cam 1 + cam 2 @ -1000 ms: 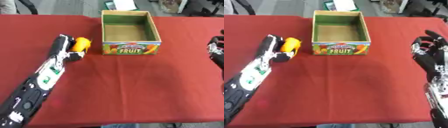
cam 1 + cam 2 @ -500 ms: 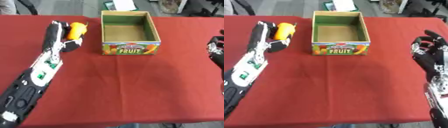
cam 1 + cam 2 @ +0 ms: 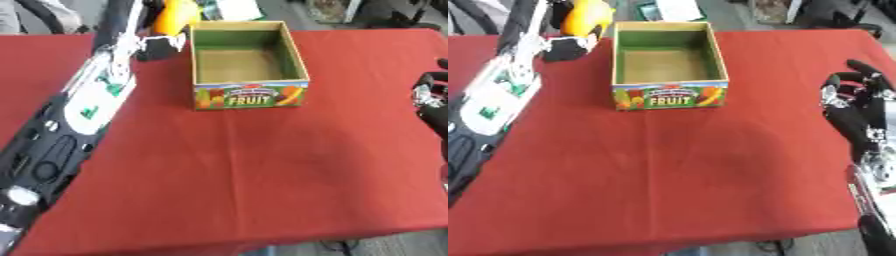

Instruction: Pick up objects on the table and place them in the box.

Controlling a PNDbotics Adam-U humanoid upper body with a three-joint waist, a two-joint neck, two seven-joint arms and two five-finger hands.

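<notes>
Box (image 3: 670, 95) w/ nothing inside | left hand (image 3: 566, 42) holds orange object (image 3: 586, 16)

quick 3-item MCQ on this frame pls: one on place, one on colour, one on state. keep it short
1. Where is the orange object?
A. inside the box
B. in the left hand, up beside the box's far left corner
C. lying on the table near the right hand

2. What colour is the inside wall of the box?
A. green
B. blue
C. white

3. What is the state of the box?
A. open-topped with nothing showing inside
B. closed with a lid
C. tipped onto its side

Answers:
1 B: the left hand has its fingers curled round the object, left of the box's rim.
2 A: green shows on the walls above the brown floor.
3 A: it stands upright and only its bare floor is visible. The right hand hovers idle at the right edge of the red table.
</notes>
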